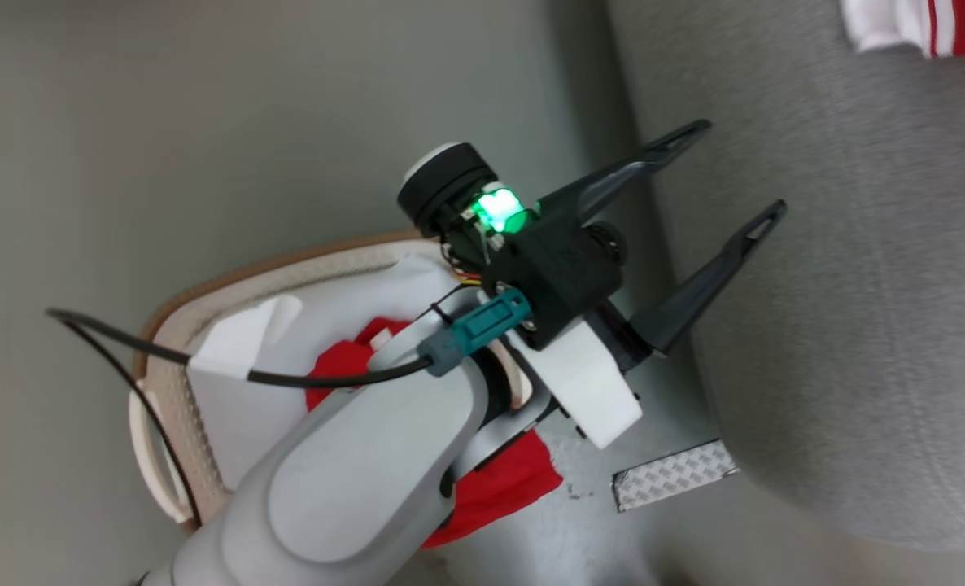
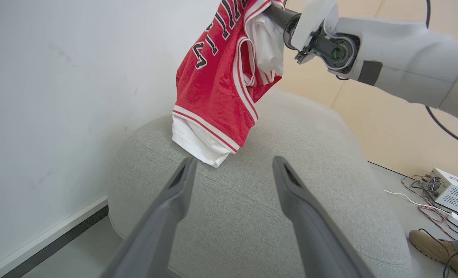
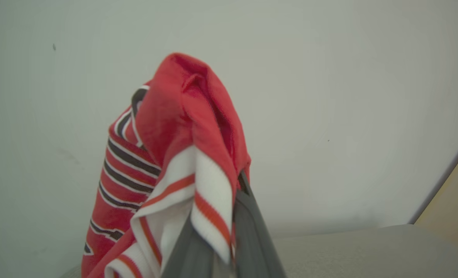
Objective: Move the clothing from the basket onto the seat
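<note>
Soft, even light; the clothing (image 3: pixel 167 127) blurs close up, wide-angle edges bend.

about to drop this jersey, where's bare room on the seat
The seat is bare across its near half, from the jersey's hem to the front edge, and along the side toward the beige wall. Crowded: the corner by the white wall, where the jersey hangs.

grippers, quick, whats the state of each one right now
Left gripper: open, holding nothing.
Right gripper: shut on the red jersey.
</note>
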